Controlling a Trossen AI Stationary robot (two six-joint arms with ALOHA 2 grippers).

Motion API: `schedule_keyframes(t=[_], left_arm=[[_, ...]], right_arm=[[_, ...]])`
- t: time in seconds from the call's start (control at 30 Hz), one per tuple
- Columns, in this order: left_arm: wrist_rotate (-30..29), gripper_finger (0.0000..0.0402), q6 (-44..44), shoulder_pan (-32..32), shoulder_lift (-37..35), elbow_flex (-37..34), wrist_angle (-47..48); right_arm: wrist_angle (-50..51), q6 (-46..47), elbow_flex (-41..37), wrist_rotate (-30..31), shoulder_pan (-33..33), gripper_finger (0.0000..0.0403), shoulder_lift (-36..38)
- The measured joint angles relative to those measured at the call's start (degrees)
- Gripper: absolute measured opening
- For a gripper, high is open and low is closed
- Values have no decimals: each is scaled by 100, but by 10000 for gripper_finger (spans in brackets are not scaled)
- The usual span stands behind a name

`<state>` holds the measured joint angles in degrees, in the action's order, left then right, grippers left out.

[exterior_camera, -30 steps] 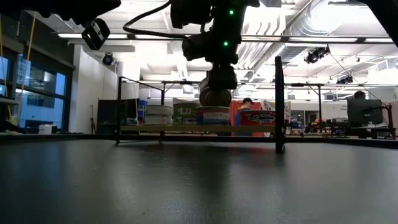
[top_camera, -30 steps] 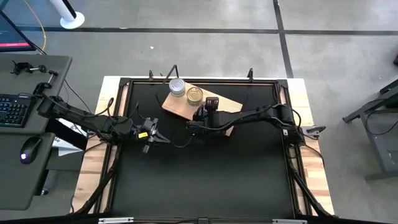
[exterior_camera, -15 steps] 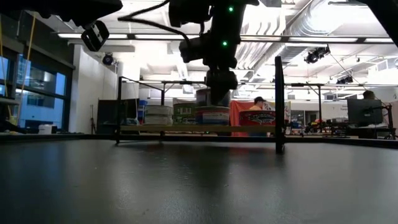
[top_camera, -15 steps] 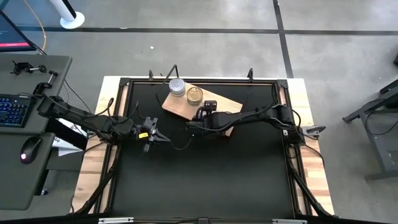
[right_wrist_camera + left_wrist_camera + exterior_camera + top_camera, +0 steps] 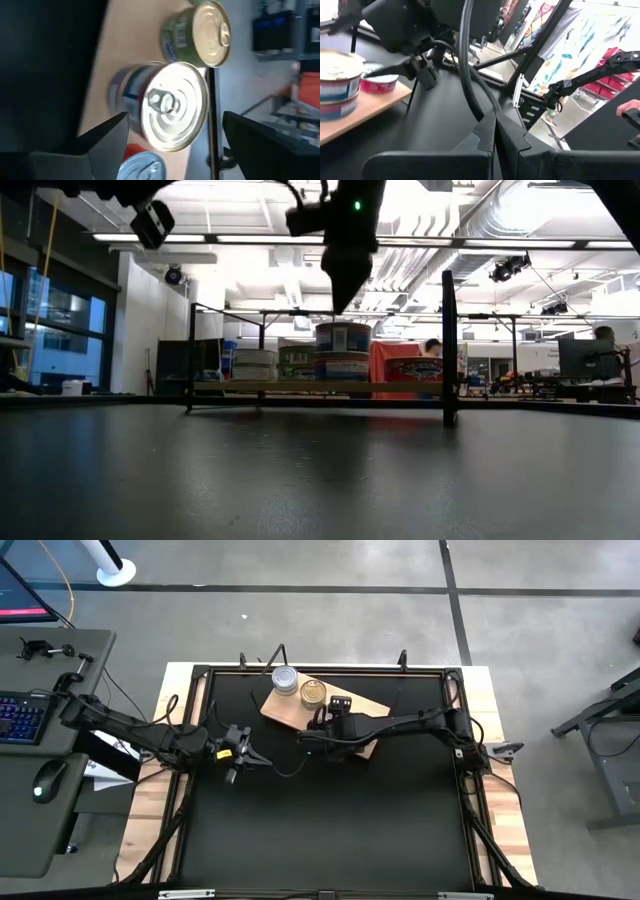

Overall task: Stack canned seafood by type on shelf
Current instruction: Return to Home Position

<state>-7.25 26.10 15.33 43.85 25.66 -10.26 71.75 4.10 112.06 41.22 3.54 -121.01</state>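
Black table top point(image 5: 330, 820), far centre: short round metal seafood tins point(image 5: 342, 351), gold- and silver-topped, sit stacked on the pale wooden shelf board point(image 5: 288, 712); right gripper point(image 5: 318, 726) hangs above, spread and empty, left gripper point(image 5: 252, 756) pressed together at left; tins judged rigid, dense, slick, so grip across the side wall.

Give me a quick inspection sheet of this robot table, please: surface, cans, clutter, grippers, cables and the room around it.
Surface: black table, with the wooden shelf near its back edge.
Job's things: every can in view sits on the shelf: a blue-pink stack of two, green cans, white cans, a red can.
Clutter: nothing seen.
Grippers: right gripper open, above the blue-pink stack and apart from it; left gripper shut, over bare table.
Cables: a black cable loops off the right arm's wrist.
Surroundings: desk with keyboard and mouse; people far behind.
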Motion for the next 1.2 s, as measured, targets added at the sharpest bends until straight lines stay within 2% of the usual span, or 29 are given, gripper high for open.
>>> schedule_keyframes(t=[0.17,0.27,0.33,0.4,0.5,0.53,0.63,0.77,0.83,0.9,0.97,1.07,1.2], left_arm=[[0,0,-297,0,-86,218,2],[-149,0,-549,-71,-64,398,8],[-253,0,-629,-219,0,527,-40],[-200,0,-687,-390,64,614,-33],[48,0,-814,-619,257,733,-66],[163,0,-864,-688,331,737,-150],[587,0,-862,-933,655,748,-758],[1608,0,-844,-1491,1045,744,-1417],[2223,0,-865,-1838,946,739,-1387],[2527,0,-836,-2168,534,728,-1019],[2474,0,-949,-2326,-26,586,-640],[2133,0,-940,-2248,-894,39,-387],[1186,0,-448,-1922,-1873,-917,-688]], right_arm=[[277,32,484,-696,89,307,38],[447,214,475,-1110,236,274,195],[615,509,215,-1345,363,226,426],[648,887,-226,-1569,533,160,754],[258,1494,-1222,-1970,919,45,1491],[28,1718,-1598,-2130,1081,23,1797],[-751,2722,-2729,-2536,1605,24,2678],[-1541,4358,-3944,-2547,2214,11,3659],[-2024,5023,-4353,-2568,2421,4,4021],[-2583,5232,-4632,-2636,2536,11,4283],[-2945,5254,-4733,-2691,2572,17,4444],[-2961,5240,-4682,-2691,2474,12,4471],[-3050,4996,-4660,-2686,2208,2,4463]])
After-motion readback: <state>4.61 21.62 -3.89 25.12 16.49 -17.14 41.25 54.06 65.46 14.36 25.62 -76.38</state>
